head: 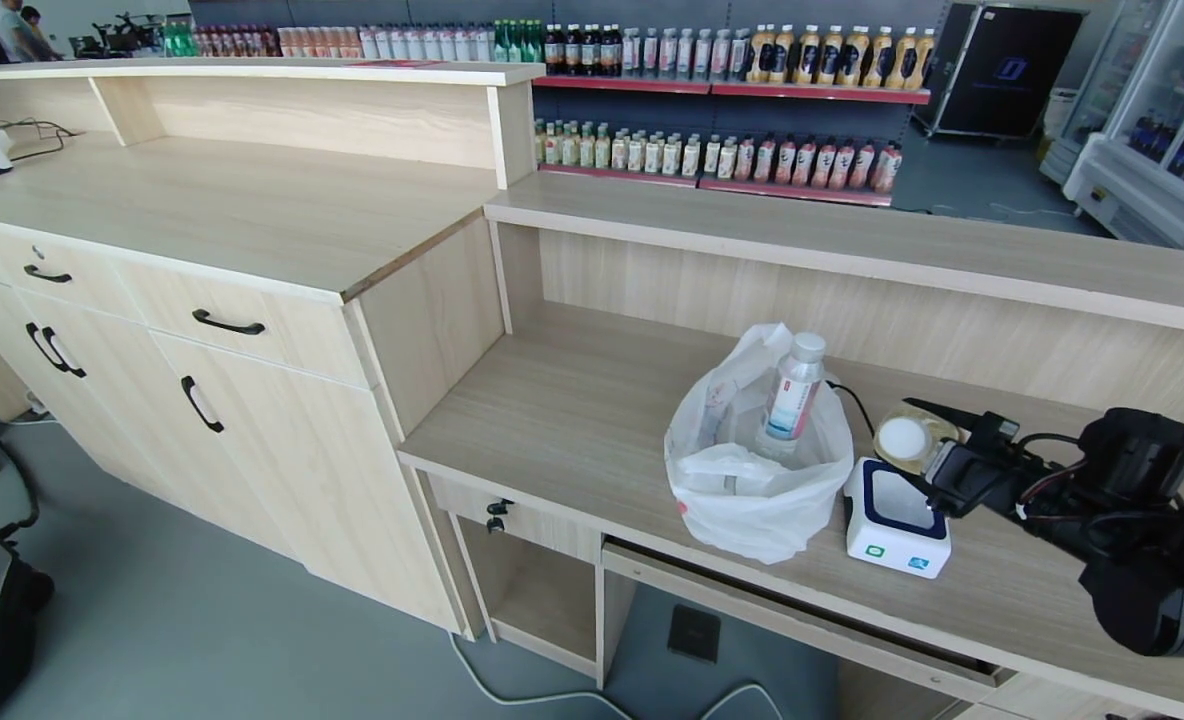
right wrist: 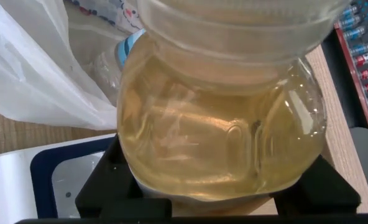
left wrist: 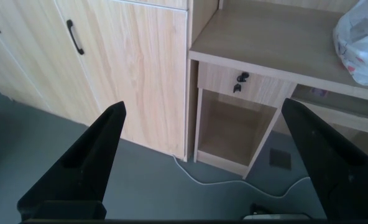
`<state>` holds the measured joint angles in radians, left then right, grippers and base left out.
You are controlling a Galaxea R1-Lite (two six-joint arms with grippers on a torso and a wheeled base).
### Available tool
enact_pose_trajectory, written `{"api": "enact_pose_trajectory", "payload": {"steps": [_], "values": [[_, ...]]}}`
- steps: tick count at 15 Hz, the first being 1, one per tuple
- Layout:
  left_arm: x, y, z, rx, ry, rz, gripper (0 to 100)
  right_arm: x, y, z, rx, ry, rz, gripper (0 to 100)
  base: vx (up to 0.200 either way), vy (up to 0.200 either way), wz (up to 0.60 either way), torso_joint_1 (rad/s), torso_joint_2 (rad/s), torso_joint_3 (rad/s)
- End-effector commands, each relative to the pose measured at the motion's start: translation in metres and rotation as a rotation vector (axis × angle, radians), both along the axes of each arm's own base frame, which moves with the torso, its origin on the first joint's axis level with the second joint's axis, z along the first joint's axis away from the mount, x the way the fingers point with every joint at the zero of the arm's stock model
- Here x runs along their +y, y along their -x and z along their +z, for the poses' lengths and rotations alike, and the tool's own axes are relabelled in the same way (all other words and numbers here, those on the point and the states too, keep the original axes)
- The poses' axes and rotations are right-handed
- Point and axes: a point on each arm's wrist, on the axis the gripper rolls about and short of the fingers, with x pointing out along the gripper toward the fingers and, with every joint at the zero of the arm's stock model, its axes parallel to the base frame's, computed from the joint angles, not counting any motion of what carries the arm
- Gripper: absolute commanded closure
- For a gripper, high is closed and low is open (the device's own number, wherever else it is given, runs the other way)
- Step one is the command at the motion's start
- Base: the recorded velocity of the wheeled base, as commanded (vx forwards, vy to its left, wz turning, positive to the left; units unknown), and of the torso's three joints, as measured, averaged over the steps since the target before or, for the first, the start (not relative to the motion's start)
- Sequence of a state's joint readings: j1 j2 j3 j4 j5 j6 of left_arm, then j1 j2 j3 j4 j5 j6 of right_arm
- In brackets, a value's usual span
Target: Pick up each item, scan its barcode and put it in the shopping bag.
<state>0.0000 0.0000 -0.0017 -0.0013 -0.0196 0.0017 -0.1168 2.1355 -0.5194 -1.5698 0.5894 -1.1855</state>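
The yellow-drink bottle (head: 903, 438) hangs over the scanner (head: 897, 522), beside the shopping bag (head: 727, 485).

Light wood table (head: 572, 420) beside a taller cabinet (head: 282, 450) on grey floor (head: 202, 620); shelves (head: 722, 90) of bottled drinks stand behind them

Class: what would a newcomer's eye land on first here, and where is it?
The white shopping bag sits on the lower desk, with a clear bottle standing in it. Just beside it, the right end effector holds a bottle of yellow drink over the white scanner.
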Motion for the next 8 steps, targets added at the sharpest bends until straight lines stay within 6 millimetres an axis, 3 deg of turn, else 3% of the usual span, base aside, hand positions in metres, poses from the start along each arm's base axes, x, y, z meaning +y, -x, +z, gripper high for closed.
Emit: {"api": "enact_pose_trajectory", "payload": {"steps": [1, 8], "values": [[0.000, 0.000, 0.000, 0.000, 0.000, 0.000, 0, 0.001, -0.002, -0.009, 0.024, -0.003, 0.003, 100, 0.000, 0.000, 0.00, 0.000, 0.00, 0.000], [0.000, 0.000, 0.000, 0.000, 0.000, 0.000, 0, 0.000, -0.015, -0.016, 0.018, -0.006, 0.004, 100, 0.000, 0.000, 0.00, 0.000, 0.00, 0.000]]}}
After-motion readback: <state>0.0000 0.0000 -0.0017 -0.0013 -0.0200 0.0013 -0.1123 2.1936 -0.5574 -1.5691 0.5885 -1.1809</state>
